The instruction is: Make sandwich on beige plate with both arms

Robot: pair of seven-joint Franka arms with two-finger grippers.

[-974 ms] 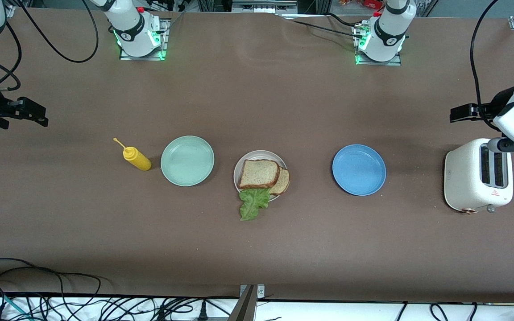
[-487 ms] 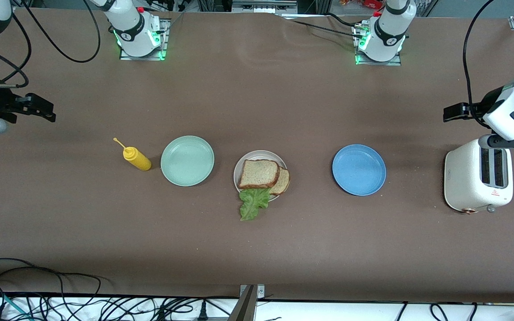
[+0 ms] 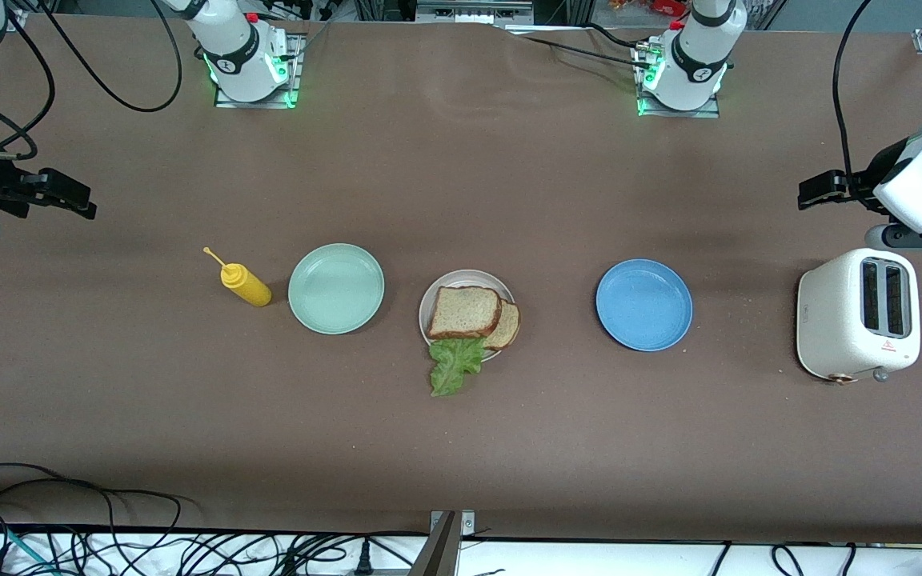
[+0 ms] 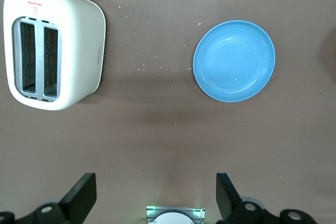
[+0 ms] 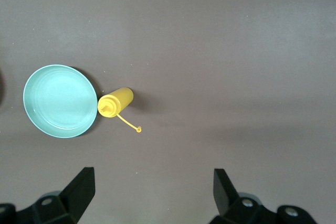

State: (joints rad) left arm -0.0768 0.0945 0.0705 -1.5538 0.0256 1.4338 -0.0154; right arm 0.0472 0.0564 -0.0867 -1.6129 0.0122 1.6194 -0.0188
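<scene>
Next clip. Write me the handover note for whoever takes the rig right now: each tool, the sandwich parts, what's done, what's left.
Left tool: open, empty, up over the table's left-arm end near the toaster.
Right tool: open, empty, up over the right-arm end.
Beige plate, between the mint-green plate and blue plate: carries two overlapping bread slices, top one offset.
Lettuce leaf: tucked at the plate's edge nearer the front camera, mostly hanging onto the table.
Done: bread and lettuce stacked on the plate.
Left: little; perhaps tidy lettuce and square up slices.
</scene>
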